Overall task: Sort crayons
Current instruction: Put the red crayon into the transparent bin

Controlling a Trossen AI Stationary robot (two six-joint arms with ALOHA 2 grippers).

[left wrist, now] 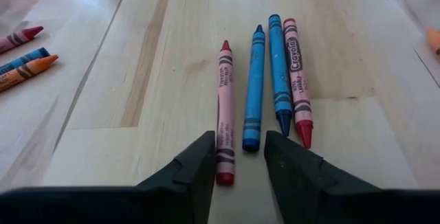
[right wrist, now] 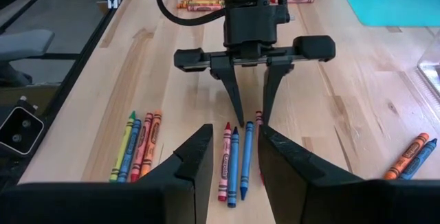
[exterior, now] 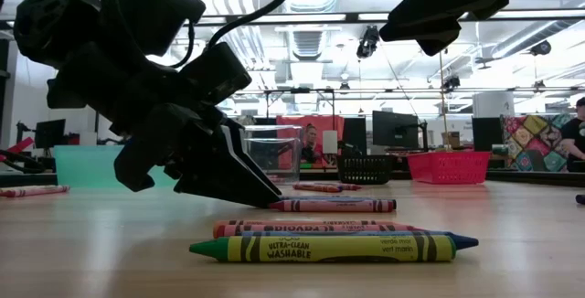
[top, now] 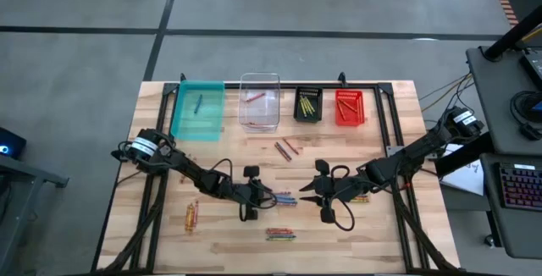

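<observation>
right now my left gripper (right wrist: 251,117) is down at the table with its fingertips (left wrist: 206,157) spread a little, straddling the butt end of a red crayon (left wrist: 224,110) but not yet pinching it. beside that red one lie two blue crayons (left wrist: 254,86) and another red, all four roughly parallel in a small row near the middle of the table (top: 398,140). my right gripper (top: 315,193) faces the left one from across that same row, its fingers (right wrist: 196,157) parted too and holding nothing.

more crayons are scattered about: a bundle nearest the front edge with a green one (exterior: 334,248) in front, a small group (top: 192,215) off by my left arm, three closer to the bins, and some by my right arm. along the far edge stand the teal bin (top: 198,109) with a blue stick in it, the clear bin (top: 259,101) with a red one, the black bin (top: 308,105) with yellowish ones and the red bin (top: 349,107).
</observation>
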